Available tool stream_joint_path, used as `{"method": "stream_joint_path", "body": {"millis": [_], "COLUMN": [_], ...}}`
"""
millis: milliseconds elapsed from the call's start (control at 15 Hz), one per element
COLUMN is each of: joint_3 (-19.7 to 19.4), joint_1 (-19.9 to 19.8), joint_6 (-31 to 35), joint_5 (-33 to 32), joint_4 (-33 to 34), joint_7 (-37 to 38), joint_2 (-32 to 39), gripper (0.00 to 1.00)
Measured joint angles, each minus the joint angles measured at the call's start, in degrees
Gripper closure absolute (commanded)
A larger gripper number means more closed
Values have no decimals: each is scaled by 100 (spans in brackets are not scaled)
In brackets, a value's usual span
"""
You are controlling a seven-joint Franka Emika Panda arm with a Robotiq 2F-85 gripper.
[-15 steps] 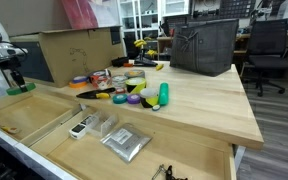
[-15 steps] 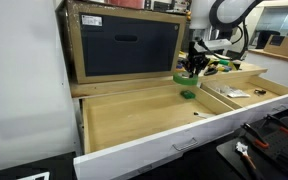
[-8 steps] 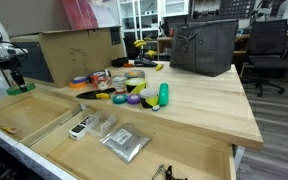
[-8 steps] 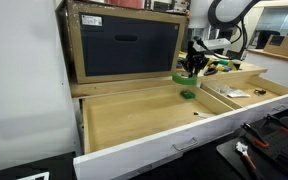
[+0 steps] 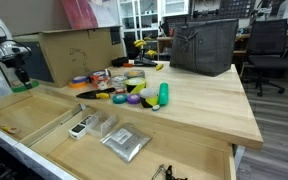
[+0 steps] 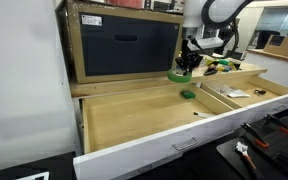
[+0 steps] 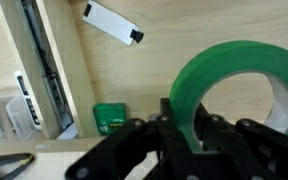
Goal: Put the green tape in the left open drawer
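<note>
The table [image 5: 204, 100] is pale wood. It stands in a workroom with shelves and desks behind it. Two drawers are pulled out of its front. The left open drawer [image 5: 24, 115] [image 6: 134, 115] is wide and shallow, with low wooden sides and a plain wood bottom. The other drawer [image 5: 174, 160] lies just beside it, and a wooden wall runs between them.

On the table stand one black bag [image 5: 204, 45], one cardboard box [image 5: 79, 50] and one upright green bottle [image 5: 164, 95]. A cluster of coloured tape rolls lies near the bottle, too tightly packed to count. One office chair [image 5: 269, 45] stands behind the bag. The other drawer holds a silver pouch [image 5: 124, 143] and some clear plastic boxes [image 5: 96, 126].

On the bottom of the left open drawer lie two things, well apart. One is a small green block [image 6: 187, 95] [image 7: 109, 118] and the other is a white strip with a black end [image 7: 112, 22].

There is one green tape [image 5: 22, 88] [image 6: 181, 75] [image 7: 224, 60]. It hangs in the air over the back part of the left open drawer, touching nothing but the tool. The ring lies about level, with its hole facing up and down. Being round, it has no long axis.

The tool [image 5: 19, 72] [image 6: 187, 62] [image 7: 184, 125] comes down from above. It is clamped on one side of the ring's wall. In the wrist view one finger sits inside the hole and the other outside.
</note>
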Motion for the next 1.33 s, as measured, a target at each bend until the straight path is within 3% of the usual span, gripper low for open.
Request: {"method": "stream_joint_path", "body": {"millis": [267,600,1333], "joint_3": [2,2,-331], "joint_1": [359,1143,2447], "joint_6": [-424,-965,-1615], "joint_5": [-499,-772,-978], "joint_4": [1183,2454,4410], "joint_7": [-66,-470,-1548], "joint_2": [935,2008,3658], "gripper": [94,94,94]}}
